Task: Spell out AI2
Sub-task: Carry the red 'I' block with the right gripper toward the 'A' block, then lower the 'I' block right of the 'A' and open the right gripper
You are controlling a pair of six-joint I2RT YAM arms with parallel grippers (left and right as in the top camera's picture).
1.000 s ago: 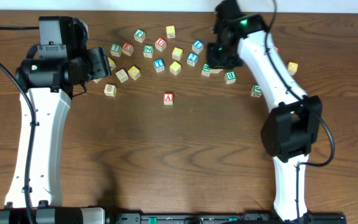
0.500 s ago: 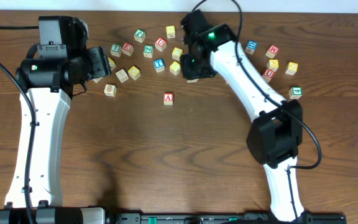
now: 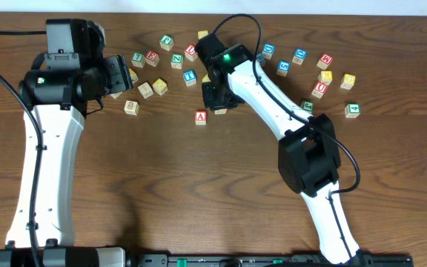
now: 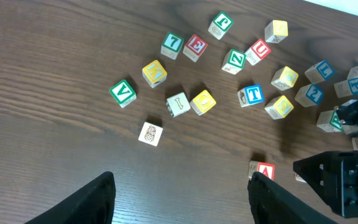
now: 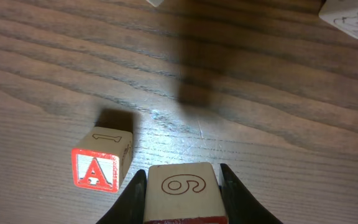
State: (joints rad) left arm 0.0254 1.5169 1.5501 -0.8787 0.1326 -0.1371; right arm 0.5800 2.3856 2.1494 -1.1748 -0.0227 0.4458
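— Overhead?
— Shows the A cube alone on bare tabletop, open wood down to the near edge; right claw just beside it.
— Left wrist?
— Finds the left claw apart and empty, I cube ahead among scattered cubes.
— Right wrist?
— Catches the right claw clamped on a cube marked 6, just beside the A cube, clear wood beyond.

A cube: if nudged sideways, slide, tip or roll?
A cube probably slides: flat face down on smooth wood table. Rolling unlikely, it has square edges. Looks wooden and rigid, so likely light, like the held cube the right gripper pinches.
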